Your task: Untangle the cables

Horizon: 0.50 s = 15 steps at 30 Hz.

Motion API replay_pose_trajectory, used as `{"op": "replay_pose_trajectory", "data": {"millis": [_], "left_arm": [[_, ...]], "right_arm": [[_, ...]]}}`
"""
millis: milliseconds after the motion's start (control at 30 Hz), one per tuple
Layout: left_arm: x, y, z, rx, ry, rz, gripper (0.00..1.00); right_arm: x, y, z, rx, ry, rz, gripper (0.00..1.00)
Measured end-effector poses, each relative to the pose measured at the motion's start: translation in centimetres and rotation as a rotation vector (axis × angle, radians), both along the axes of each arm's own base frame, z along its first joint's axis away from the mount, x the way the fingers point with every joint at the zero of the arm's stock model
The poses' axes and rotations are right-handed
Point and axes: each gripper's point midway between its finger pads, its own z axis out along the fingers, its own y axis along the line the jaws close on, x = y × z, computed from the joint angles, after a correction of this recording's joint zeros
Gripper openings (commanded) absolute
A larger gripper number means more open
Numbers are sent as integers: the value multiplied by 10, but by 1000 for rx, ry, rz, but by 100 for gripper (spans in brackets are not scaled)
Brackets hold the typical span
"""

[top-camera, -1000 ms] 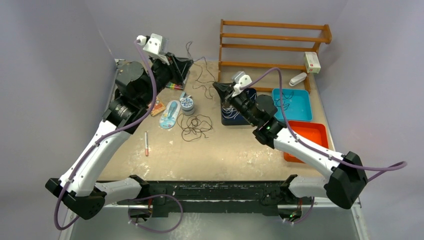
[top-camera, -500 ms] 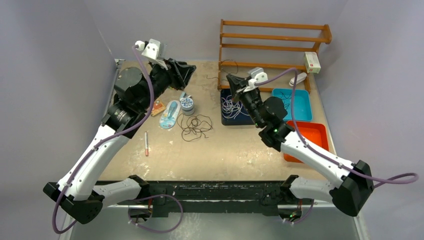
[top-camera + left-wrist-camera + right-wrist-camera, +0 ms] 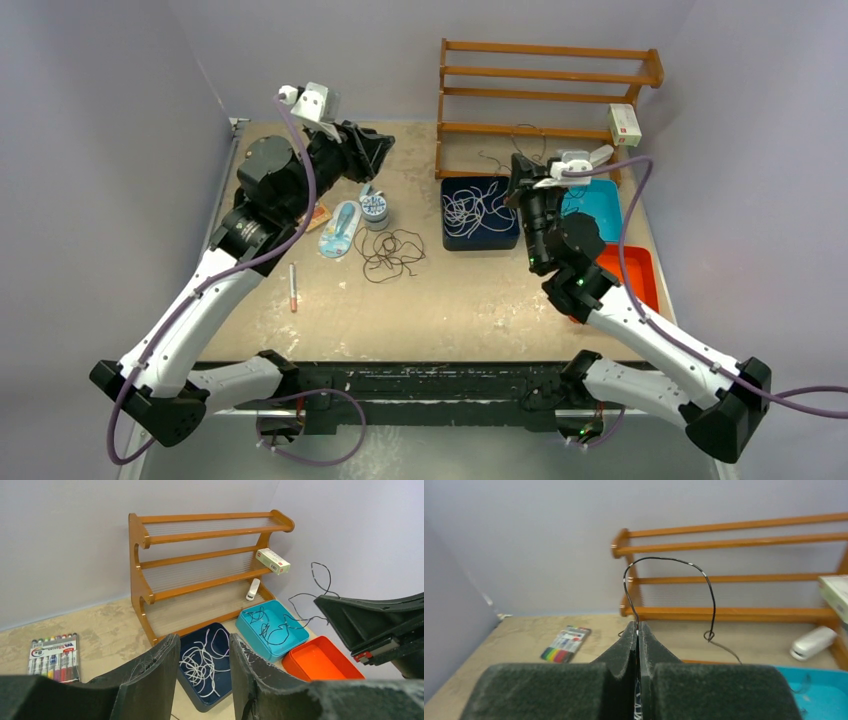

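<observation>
Pinching one dark cable in our right jaws, clamped shut, we judge it light, limp and springy, best held near an end. It arches up before the wooden rack, then droops right. Our left jaws stand apart, empty. A dark tangle lies mid-counter.

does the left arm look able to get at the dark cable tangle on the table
Probably yes: the left fingers stand open and empty, and the dark cable tangle lies uncovered on the table near that arm.
</observation>
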Motion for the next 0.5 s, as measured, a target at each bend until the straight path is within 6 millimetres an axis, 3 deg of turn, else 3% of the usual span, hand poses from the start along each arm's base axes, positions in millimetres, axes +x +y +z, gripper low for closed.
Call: {"op": "replay_pose_trajectory", "data": {"millis": [233, 500], "left_arm": [[6, -3, -17, 21, 33, 6, 40], [13, -4, -28, 36, 58, 18, 40]], "right_arm": [[-6, -57, -19, 61, 95, -277, 0], [-20, -110, -55, 131, 194, -568, 0]]}}
